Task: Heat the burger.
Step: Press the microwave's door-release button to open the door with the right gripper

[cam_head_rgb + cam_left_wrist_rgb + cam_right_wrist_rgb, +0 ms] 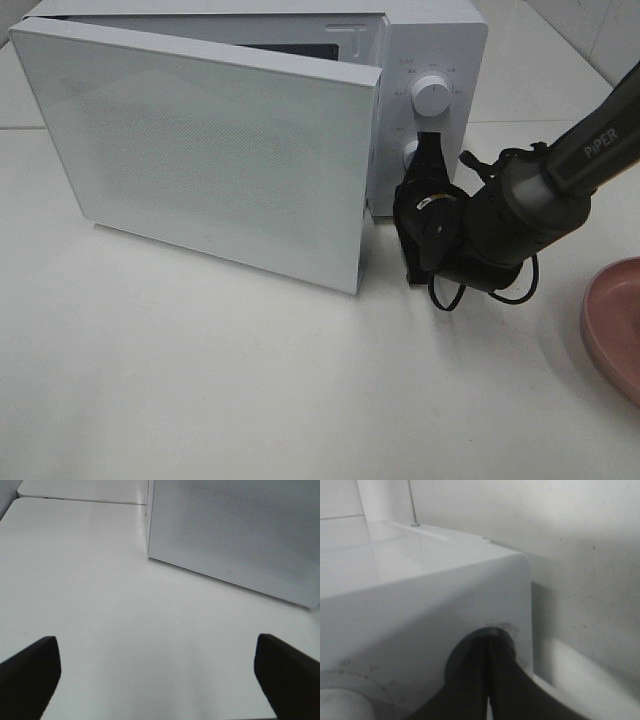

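The burger is not in view. The white microwave (440, 45) stands at the back with its door (220, 150) swung open towards me, hiding the inside. My right gripper (428, 148) is shut, its tips against the lower knob (408, 153) of the control panel, below the upper knob (432, 95). In the right wrist view the two dark fingers (470, 680) meet at the round knob (465, 652). My left gripper (160, 680) is open and empty over the bare table, facing the door (240, 535). It does not show in the exterior view.
A round pink plate (612, 320) lies at the right edge of the white table (250, 380). The open door juts out over the table's left and middle. The right arm (560, 170) reaches in from the right.
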### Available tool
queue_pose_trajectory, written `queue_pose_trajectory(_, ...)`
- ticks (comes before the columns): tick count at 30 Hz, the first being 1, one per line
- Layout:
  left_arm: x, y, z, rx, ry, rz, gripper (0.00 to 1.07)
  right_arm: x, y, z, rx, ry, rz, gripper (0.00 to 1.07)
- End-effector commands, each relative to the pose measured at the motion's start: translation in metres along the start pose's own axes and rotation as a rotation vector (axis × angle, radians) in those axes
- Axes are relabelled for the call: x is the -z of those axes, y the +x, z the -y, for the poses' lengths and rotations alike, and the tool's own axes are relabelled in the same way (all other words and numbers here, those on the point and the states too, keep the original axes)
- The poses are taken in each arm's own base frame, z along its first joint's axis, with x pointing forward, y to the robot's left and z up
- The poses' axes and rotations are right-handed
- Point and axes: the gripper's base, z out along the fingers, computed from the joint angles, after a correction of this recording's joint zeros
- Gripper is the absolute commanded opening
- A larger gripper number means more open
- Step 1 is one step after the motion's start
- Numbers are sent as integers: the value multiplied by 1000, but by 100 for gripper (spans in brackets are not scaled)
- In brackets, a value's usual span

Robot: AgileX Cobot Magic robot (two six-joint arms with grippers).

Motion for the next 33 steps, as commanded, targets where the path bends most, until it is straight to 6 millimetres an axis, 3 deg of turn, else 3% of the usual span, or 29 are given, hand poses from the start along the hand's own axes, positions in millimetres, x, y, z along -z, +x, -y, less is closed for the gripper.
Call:
queue_pose_trajectory(1,3,1,0,-2,1,19,98,-4,-6,-78,-14,-516,77,0)
queue_pose_trajectory(15,3,1,0,-2,1,19,98,-4,-4,-77,18,-517,60,0)
queue_pose_trajectory(23,3,1,0,-2,1,19,98,10,-12,-71,11,-483,53,0)
queue_pose_trajectory(33,3,1,0,-2,1,19,98,37,-3,-28,27,-249,-56,0)
